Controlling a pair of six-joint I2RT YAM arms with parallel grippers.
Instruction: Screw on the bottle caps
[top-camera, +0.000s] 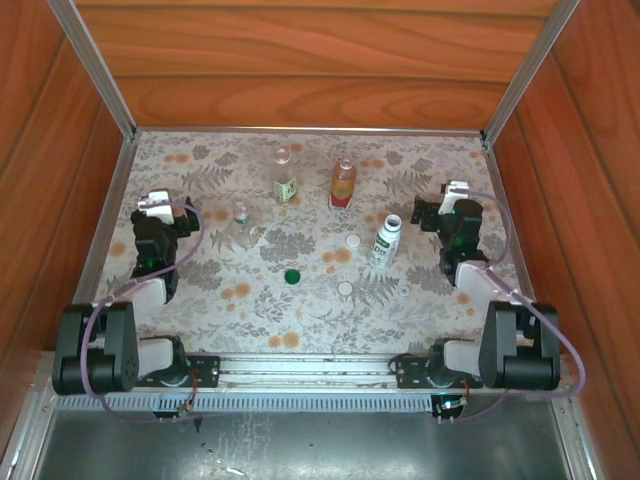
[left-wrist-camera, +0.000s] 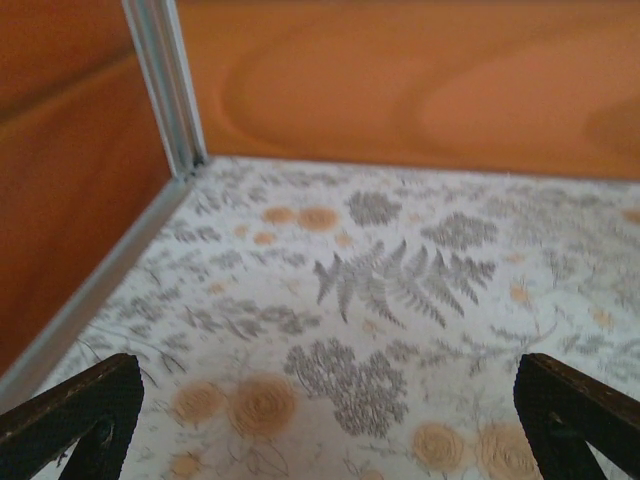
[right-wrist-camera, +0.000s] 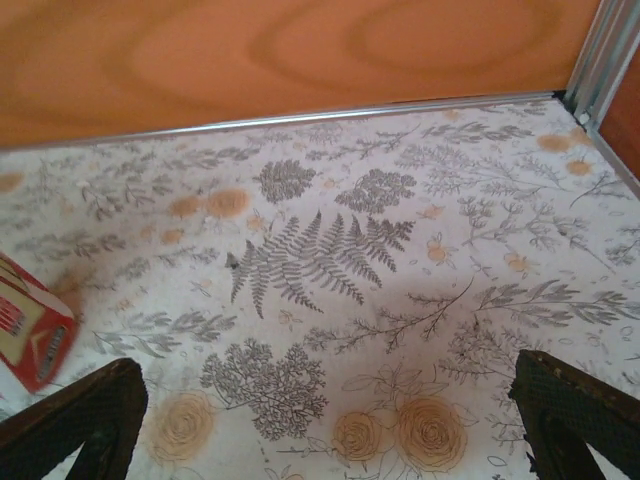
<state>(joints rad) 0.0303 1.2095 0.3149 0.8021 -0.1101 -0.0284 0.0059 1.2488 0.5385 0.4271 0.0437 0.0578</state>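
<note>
- Left claw (top-camera: 153, 203): jaws wide, nothing held. Position: left side of desk (top-camera: 200, 300), near tiny clear bottle (top-camera: 241, 222).
- Right claw (top-camera: 455, 192): jaws wide, nothing held. Position: right side of desk, near white bottle (top-camera: 386, 242).
- Green-label clear bottle (top-camera: 284, 177) and amber bottle (top-camera: 343, 185): upright, side by side, far centre.
- Dark green cap (top-camera: 292, 277): loose on desk, centre.
- Far white cap (top-camera: 353, 241): loose, just left of white bottle.
- Near white cap (top-camera: 345, 288): loose, right of dark green cap.
- Right wrist view: amber bottle's red label at left edge.

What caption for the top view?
Open left gripper and open right gripper flank four bottles, loose caps on floral table.
</note>
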